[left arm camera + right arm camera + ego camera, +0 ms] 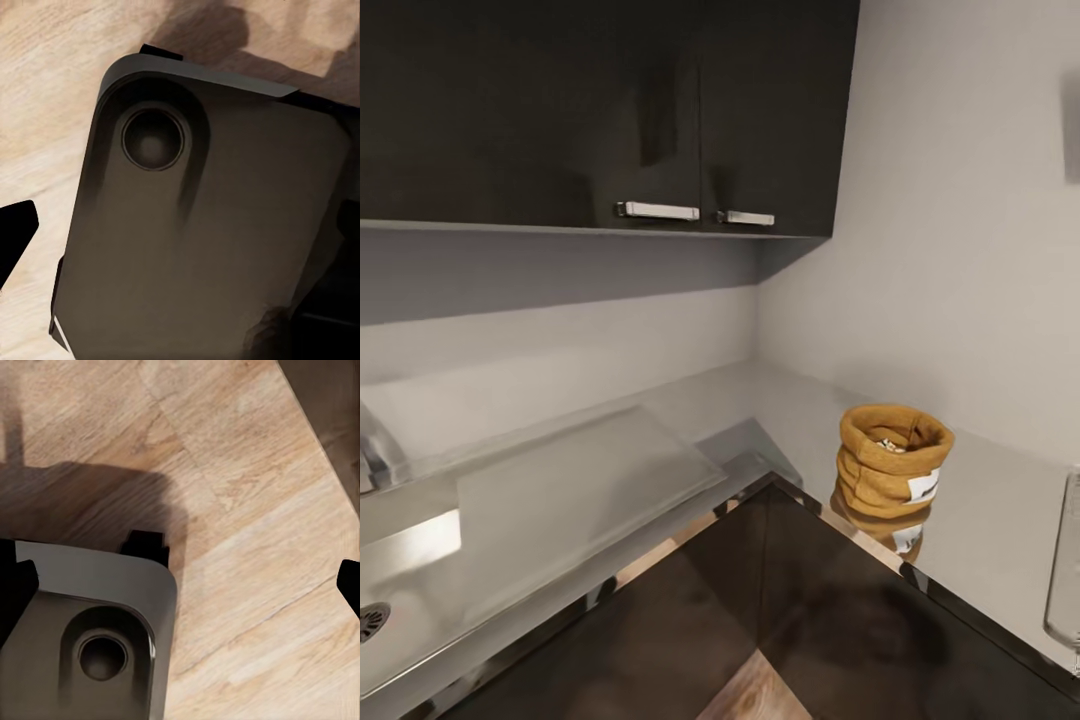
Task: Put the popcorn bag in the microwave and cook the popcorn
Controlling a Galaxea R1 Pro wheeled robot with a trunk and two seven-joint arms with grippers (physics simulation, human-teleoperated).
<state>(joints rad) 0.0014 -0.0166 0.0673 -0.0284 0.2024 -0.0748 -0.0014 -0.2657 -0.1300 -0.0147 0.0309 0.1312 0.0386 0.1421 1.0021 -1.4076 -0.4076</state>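
Nothing of the job is done yet, as far as I can judge: the popcorn bag (890, 460) sits untouched, and fetching it, loading the microwave and heating all remain.

The biggest thing before me is the surface (690, 430), a grey, glossy, metal-look slab bent in an L, so polished that it mirrors the bag. Its thin bright edge caps dark brown cabinets. Above hang dark wall cupboards (600, 110) with flat glossy doors and two short pale bar handles (658, 210). The walls are plain and light. A shallow rectangular draining area is pressed into the long arm of the slab, and a round drain grille (370, 620) shows at its near outer end.

The bag stands upright on the short arm of the L, close to its front edge and not far from the inner corner. It is a wrinkled mustard-brown sack, soft-looking, with a thick rolled rim and a white label on its side. Small pale bits (887, 445) lie in its open mouth.

Both wrist views look down on pale wood-grain floor (247, 510) and the robot's dark rounded base (202, 225). Both claws are open and empty.
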